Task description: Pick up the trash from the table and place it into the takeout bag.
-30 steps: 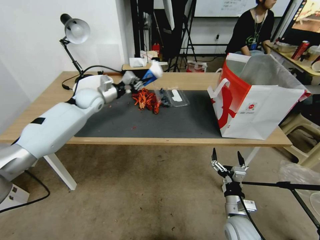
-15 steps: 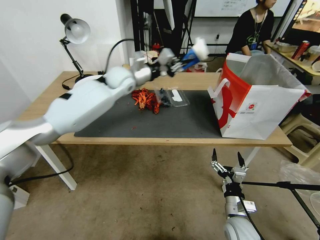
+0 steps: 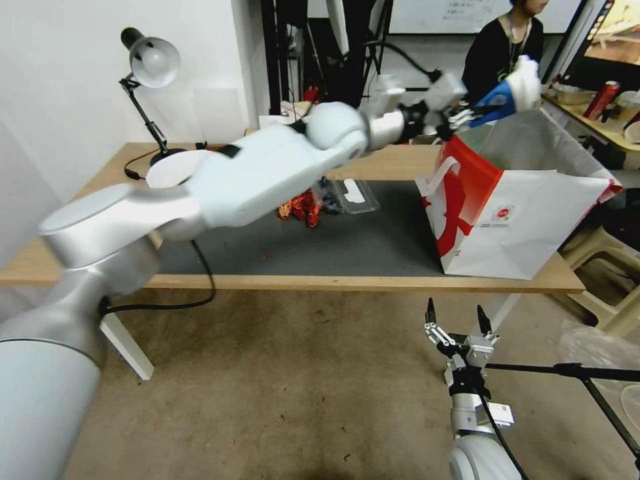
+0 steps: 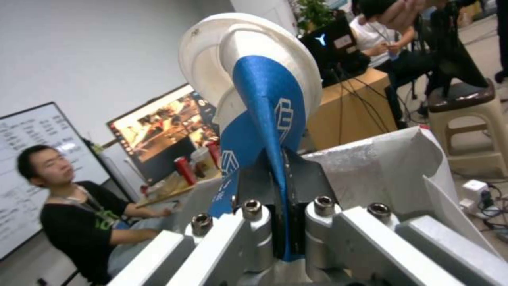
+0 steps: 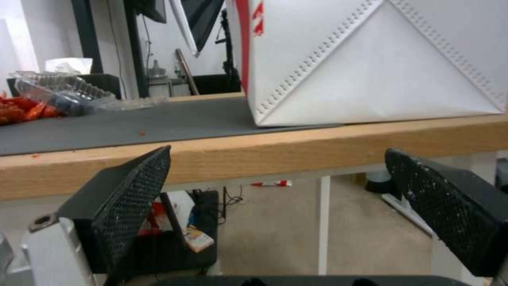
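My left gripper (image 3: 475, 112) is shut on the blue paper cup with a white lid (image 3: 512, 95), which is squashed flat between the fingers (image 4: 304, 180). It holds the cup above the open top of the takeout bag (image 3: 527, 220), a white paper bag with red sides standing at the right end of the table (image 3: 347, 281). The cup (image 4: 264, 103) points away from the wrist, with the bag's foil lining beyond it. A clear plastic container (image 3: 348, 193) and red scraps (image 3: 301, 207) lie on the dark mat. My right gripper (image 3: 454, 319) hangs open below the table's front edge.
A desk lamp (image 3: 148, 63) stands at the table's back left. A tripod leg (image 3: 567, 368) crosses the floor beside my right arm. A beige stool (image 3: 613, 273) stands right of the table. The table's front edge (image 5: 296, 153) lies just beyond my right fingers.
My left arm has swung to the right with the blue cup, from above the red scraps to above the takeout bag's opening. The right arm has stayed in place.
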